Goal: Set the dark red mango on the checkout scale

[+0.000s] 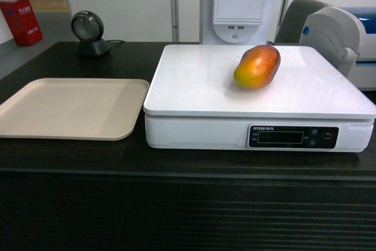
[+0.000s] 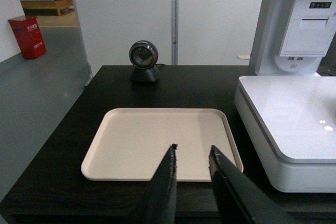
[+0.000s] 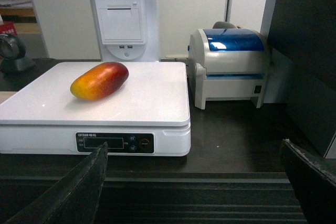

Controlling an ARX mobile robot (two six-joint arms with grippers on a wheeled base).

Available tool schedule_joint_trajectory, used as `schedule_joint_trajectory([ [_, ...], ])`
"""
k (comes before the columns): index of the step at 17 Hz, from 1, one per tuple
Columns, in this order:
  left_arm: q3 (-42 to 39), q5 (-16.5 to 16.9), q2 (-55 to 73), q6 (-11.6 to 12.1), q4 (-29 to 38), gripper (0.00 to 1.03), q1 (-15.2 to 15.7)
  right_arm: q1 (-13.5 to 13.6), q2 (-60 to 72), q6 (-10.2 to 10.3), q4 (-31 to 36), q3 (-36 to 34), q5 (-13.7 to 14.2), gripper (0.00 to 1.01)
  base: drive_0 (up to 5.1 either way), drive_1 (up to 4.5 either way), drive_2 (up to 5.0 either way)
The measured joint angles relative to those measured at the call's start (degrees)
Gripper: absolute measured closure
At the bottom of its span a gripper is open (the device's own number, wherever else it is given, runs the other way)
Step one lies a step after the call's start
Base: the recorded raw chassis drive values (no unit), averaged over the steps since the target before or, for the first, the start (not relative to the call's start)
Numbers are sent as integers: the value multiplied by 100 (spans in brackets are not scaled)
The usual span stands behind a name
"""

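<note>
Pincers empty, smooth oblong mango (image 1: 257, 66), glossy scale (image 1: 194, 89)

The head view faces the checkout (image 1: 70, 163) front-on, tilted slightly down, near the scale (image 1: 194, 86). The left wrist view looks down at the beige tray (image 2: 131, 129), the scale's corner at 3 o'clock. The right wrist view sits low at counter height, facing the scale's display (image 3: 115, 142). All three share the scale.
</note>
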Motion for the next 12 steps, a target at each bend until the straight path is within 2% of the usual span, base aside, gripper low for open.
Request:
schedule_joint_trajectory([
  [1, -166, 0, -190, 2, 0, 93, 0, 0, 0, 0, 2, 0, 0, 3, 0, 0, 0],
  [2, -304, 0, -358, 2, -11, 101, 0, 0, 0, 0, 0, 0, 0, 3, 0, 0, 0],
  [8, -881, -2, -1370, 17, -492, 101, 0, 0, 0, 0, 0, 0, 0, 3, 0, 0, 0],
  [12, -994, -2, -1764, 17, -745, 101, 0, 0, 0, 0, 0, 0, 0, 3, 0, 0, 0],
])
